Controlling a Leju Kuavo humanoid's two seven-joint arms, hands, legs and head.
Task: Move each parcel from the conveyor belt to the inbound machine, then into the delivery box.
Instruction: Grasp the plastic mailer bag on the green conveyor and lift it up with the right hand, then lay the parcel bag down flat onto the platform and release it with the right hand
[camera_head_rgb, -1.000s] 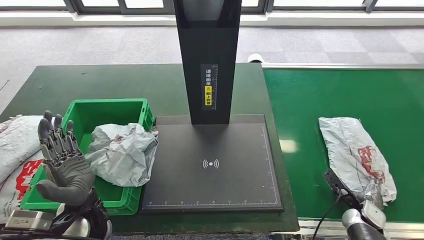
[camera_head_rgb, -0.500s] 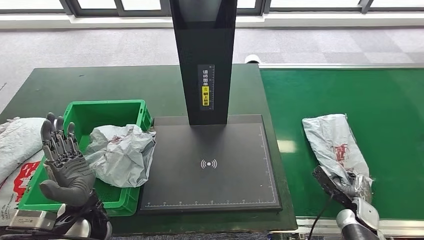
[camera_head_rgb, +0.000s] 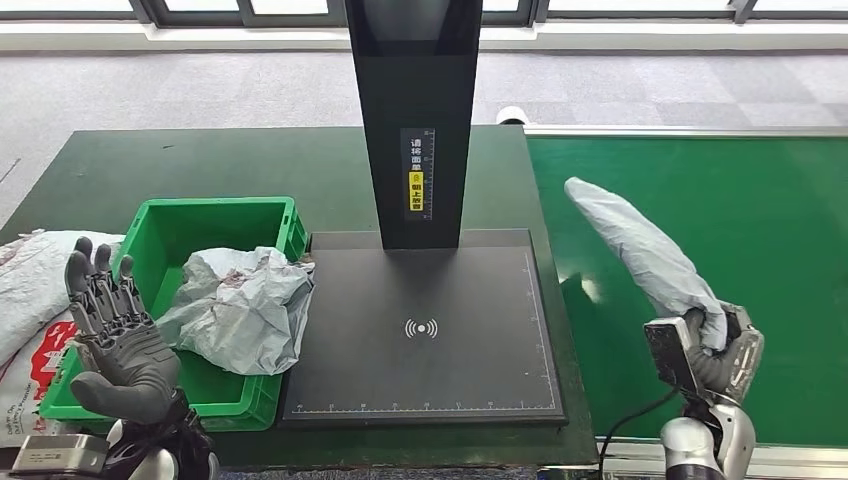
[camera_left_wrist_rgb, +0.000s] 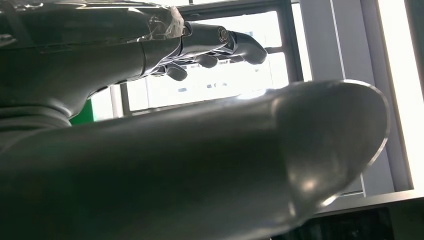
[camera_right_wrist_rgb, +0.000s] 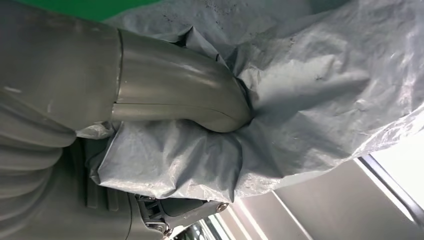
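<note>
1. Grey carpet and a window line run behind the dark green table (camera_head_rgb: 200, 160), with the inbound machine (camera_head_rgb: 425, 330) and its black column as my landmark at the centre
2. To the right of the machine lies the green conveyor belt (camera_head_rgb: 740, 200); a second ago the grey parcel (camera_head_rgb: 640, 250) lay flat on it, and now I have it lifted, its far end tipped up and leaning toward the machine's plate
3. My right hand (camera_head_rgb: 715, 350) grips the parcel's near end; the right wrist view shows the thumb (camera_right_wrist_rgb: 180, 95) pressed deep into the crumpled grey film, so I judge the hold firm
4. That lift means the pick from the belt is done, and the carry to the scanning plate is the step I am on
5. To the left of the machine sits the green delivery box (camera_head_rgb: 215, 215), touching the plate's edge, with a crumpled grey parcel (camera_head_rgb: 245, 310) already in it, draped over the rim nearest the machine
6. My left hand (camera_head_rgb: 115, 330) hovers palm-up over the box's near left corner, fingers apart and holding nothing
7. More white and red bags (camera_head_rgb: 30, 300) lie on the table beyond the box, farther from the machine
8. The long parcel sticks out fairly stiffly from one end, so I expect it to hold its shape as it swings across
</note>
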